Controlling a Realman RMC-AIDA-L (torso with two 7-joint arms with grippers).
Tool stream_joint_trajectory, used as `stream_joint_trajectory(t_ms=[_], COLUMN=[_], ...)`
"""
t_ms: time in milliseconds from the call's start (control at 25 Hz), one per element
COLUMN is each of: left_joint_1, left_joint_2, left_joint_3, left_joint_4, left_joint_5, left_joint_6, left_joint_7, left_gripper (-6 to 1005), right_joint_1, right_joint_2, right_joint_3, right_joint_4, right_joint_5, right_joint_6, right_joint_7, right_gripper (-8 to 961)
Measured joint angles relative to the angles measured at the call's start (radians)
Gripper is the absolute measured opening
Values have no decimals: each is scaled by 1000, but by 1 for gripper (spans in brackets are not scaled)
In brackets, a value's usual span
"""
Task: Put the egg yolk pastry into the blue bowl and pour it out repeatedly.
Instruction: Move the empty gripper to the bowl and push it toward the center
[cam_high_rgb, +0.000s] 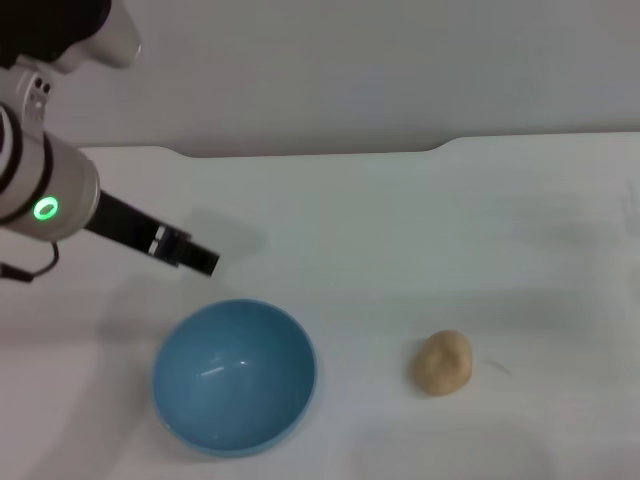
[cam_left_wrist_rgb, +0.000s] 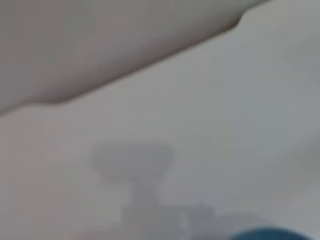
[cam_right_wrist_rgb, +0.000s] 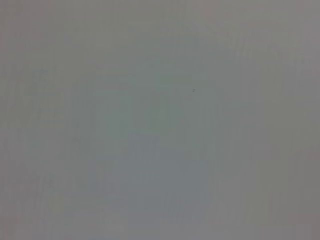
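Note:
The blue bowl (cam_high_rgb: 235, 375) stands upright and empty on the white table, near the front left. A sliver of its rim also shows in the left wrist view (cam_left_wrist_rgb: 265, 234). The egg yolk pastry (cam_high_rgb: 443, 362) lies on the table to the right of the bowl, apart from it. My left gripper (cam_high_rgb: 195, 256) hangs above the table just behind the bowl's far left rim, holding nothing that I can see. My right gripper is out of the head view, and the right wrist view shows only a plain grey surface.
The white table (cam_high_rgb: 420, 230) ends at its far edge against a grey wall (cam_high_rgb: 360, 70). The left arm's shadow falls on the table behind the bowl (cam_left_wrist_rgb: 135, 165).

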Motion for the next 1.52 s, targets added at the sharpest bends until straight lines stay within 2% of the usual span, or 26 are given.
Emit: stream_joint_trajectory(t_ms=[160,280,400,560,800,1080,1520], left_joint_1=[-6,-32,-51,-74,-84,-129,-188], left_joint_2=[0,-1,-2,-3,-3,-3,-5], left_joint_3=[23,38,60,109,113,115,117], left_joint_4=[63,177,237,333,382,543,693], left_joint_5=[5,-1,-1,6,1,1,-3], left_joint_6=[-4,15,22,86,134,211,243], left_joint_7=[-34,-38,-44,-62,-62,-54,-51], left_gripper=[876,875,875,875,874,875,874], right_joint_1=[-6,-9,-12,-14,-19,-25,-22], right_joint_2=[0,0,2,3,3,3,0], right_joint_3=[0,0,-1,-2,-2,-2,-1], right_joint_4=[0,1,3,6,7,7,7], right_joint_5=[0,-1,-1,-1,-2,-2,-2], right_joint_6=[0,0,0,1,0,0,0], right_joint_7=[0,0,0,0,0,0,0], right_gripper=[507,507,507,507,507,508,508])
